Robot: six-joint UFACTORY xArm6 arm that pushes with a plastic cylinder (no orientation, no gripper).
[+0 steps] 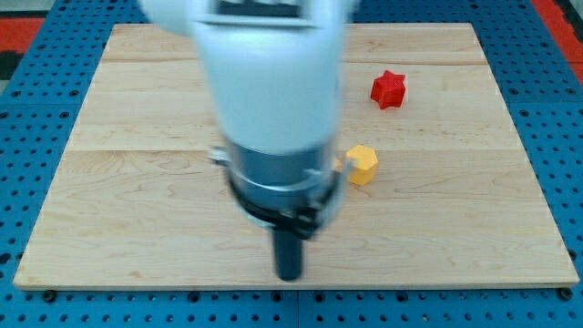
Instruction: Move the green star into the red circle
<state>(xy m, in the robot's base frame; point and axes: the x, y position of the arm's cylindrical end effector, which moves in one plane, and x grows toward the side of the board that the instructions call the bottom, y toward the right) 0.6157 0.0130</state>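
My tip (pixel 290 276) rests near the board's bottom edge, a little left of centre. The white arm body (pixel 264 82) above it hides a wide part of the board's middle. No green star and no red circle show in the camera view. A red star (pixel 388 88) lies at the upper right. A yellow block (pixel 362 164), roughly hexagonal, lies right of the arm, above and to the right of my tip.
The wooden board (pixel 137 182) lies on a blue pegboard surface (pixel 27 182). The arm's grey collar (pixel 278 182) sits close to the yellow block's left side.
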